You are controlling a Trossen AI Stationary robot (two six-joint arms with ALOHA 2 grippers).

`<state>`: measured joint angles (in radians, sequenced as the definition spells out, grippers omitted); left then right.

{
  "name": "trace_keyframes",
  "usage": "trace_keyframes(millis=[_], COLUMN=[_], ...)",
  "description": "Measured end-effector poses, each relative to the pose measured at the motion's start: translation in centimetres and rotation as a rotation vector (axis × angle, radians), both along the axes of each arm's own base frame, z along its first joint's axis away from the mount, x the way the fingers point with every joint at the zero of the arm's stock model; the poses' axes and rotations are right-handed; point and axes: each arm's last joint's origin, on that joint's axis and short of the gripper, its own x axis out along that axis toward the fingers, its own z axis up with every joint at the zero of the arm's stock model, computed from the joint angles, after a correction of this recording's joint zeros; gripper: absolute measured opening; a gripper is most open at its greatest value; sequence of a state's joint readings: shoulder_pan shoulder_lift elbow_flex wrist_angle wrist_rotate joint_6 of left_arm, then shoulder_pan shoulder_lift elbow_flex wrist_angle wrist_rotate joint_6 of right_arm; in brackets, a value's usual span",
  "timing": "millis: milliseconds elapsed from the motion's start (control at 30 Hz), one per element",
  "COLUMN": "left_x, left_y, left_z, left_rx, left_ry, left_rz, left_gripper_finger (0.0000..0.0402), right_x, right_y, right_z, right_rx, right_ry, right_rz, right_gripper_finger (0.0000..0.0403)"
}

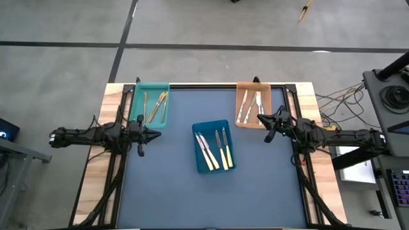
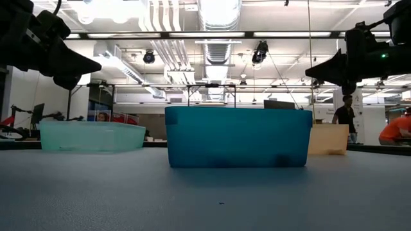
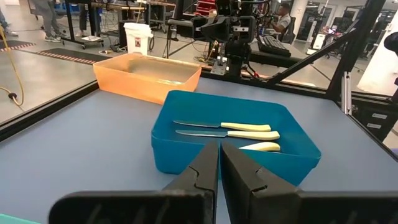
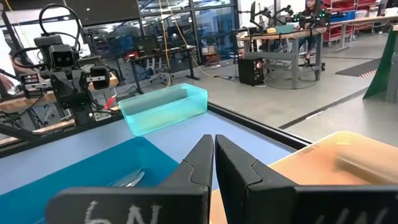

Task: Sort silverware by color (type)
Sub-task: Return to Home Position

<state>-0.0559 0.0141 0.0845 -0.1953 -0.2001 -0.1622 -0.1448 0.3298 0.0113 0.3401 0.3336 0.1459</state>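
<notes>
Sorting looks done in the high view: all the silverware (image 1: pixel 215 151) I can find lies in trays, and I see none loose on the desk (image 1: pixel 172 191). Gold handles are in the teal tray (image 1: pixel 138 102), cream-yellow ones in the blue tray (image 1: pixel 211 124), and pale silvery ones in the orange tray (image 1: pixel 252 87). My left hand (image 1: pixel 153 133) hovers just beside the teal tray's near corner. My right hand (image 1: pixel 263 121) hovers at the orange tray's near edge.

In the low view, the three trays stand in a row, with both hands hanging high above the desk, well clear of the walls.

From the left wrist, the fingers (image 3: pixel 202 168) are pressed almost together with nothing between them, and they point at the blue tray and its yellow-handled knives. From the right wrist, the fingers (image 4: pixel 196 162) are likewise closed on nothing.

I judge this to be the retreat to rest. The next move needs no grasp. I only have to draw both arms back, keeping the right one clear of the orange rim.
</notes>
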Motion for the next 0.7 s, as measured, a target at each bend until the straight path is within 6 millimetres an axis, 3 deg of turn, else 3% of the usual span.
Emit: trace_keyframes(millis=[300,433,700], left_x=[0.0,0.0,0.0], left_y=[0.0,0.0,0.0], left_z=[0.0,0.0,0.0], left_rx=[0.000,0.000,0.000], left_ry=[0.002,0.004,0.005], left_rz=[0.000,0.000,0.001], left_gripper_finger=[0.0000,0.0000,0.0000], right_x=[-0.5,-1.4,-2.0], right_y=[0.9,1.1,1.8], right_z=[0.9,0.9,0.4], right_rx=[-0.017,-0.128,-0.138], right_ry=[-0.087,-0.049,-0.019], right_rz=[0.050,0.066,0.174], right_gripper_finger=[0.0009,0.0009,0.0009])
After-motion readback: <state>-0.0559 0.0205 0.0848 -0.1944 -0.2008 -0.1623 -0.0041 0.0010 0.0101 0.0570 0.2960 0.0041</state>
